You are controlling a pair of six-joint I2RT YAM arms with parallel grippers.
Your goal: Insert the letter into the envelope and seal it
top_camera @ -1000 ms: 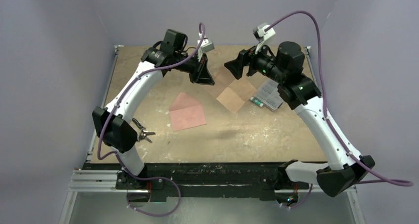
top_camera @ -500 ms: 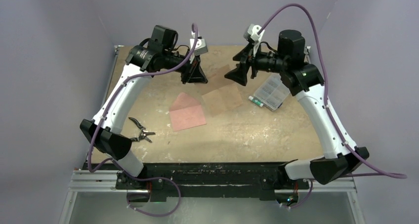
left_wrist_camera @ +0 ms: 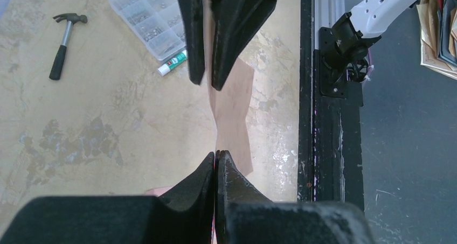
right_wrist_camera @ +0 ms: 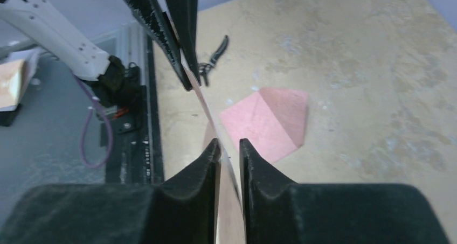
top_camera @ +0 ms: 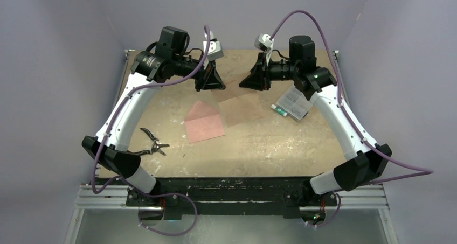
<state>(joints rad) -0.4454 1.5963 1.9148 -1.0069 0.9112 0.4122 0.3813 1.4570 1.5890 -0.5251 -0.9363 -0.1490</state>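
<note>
The letter [top_camera: 242, 108] is off the surface [top_camera: 269, 147], stretched between the two arms at the far middle. The left end effector [left_wrist_camera: 216, 157] is clamped on one end of it: in the left wrist view its two fingers meet with the thin salmon-orange sheet pinched edge-on between them. From there the sheet runs across with a slight twist to the right end effector [right_wrist_camera: 229, 144].

The right end effector faces the left one, and the other end of the letter passes between its fingers [right_wrist_camera: 211, 158]. They stand apart, with a narrow gap on either side of the paper in both wrist views. The sheet seems to lie against one finger, though the edge-on view is too poor to be sure they touch.

The envelope [top_camera: 203, 123] lies flat on the surface, nearer the arm bases than the letter and below the left end effector in the top view. Its pointed flap is open towards the far edge, and neither end effector touches it.

Pliers [top_camera: 152, 143] lie near the left edge. A clear organizer box [top_camera: 294, 101] sits on the right under the right arm, with a glue stick [top_camera: 279, 110] just beside it. A hammer [left_wrist_camera: 63, 46] shows on the surface in the left wrist view.
</note>
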